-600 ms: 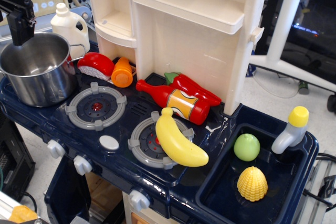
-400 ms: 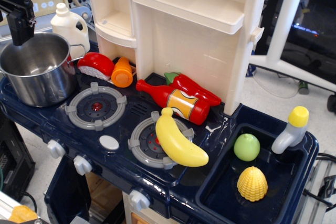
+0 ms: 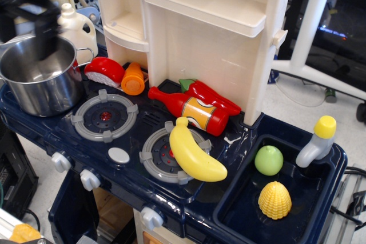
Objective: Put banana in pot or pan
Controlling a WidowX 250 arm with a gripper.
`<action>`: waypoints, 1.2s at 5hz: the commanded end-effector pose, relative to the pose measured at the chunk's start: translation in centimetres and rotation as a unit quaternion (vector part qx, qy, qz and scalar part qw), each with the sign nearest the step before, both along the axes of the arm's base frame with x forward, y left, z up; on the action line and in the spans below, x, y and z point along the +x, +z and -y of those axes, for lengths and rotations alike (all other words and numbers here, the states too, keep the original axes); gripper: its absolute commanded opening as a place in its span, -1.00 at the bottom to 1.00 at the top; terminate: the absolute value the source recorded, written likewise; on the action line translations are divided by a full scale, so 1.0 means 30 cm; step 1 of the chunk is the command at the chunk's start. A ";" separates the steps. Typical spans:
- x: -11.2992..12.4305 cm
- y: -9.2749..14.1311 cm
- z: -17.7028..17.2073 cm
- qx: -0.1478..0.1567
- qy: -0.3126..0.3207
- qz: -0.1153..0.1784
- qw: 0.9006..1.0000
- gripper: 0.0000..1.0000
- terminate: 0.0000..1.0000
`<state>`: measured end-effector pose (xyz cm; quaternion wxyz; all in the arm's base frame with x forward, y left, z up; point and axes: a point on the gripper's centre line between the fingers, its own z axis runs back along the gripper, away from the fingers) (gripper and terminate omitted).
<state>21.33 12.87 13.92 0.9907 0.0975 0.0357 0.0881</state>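
Claw (image 3: 44,41) was seen as a motion-blurred dark shape above the pot (image 3: 40,78) at the far left; whether it was wide or narrow could not be told, and nothing was seen held in it. Well apart, to its right and nearer the camera, the banana (image 3: 194,154) was laid across the right burner (image 3: 171,155), its long axis run diagonally from upper left to lower right.
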 end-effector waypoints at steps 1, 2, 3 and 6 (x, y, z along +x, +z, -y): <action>-0.012 0.042 0.266 -0.017 0.122 0.007 0.992 1.00 -1.00; 0.034 0.005 0.424 -0.024 0.193 0.028 0.981 1.00 -1.00; 0.079 -0.018 0.551 -0.021 0.235 0.050 0.970 1.00 -1.00; 0.121 -0.238 0.646 0.006 0.273 0.122 0.954 1.00 -1.00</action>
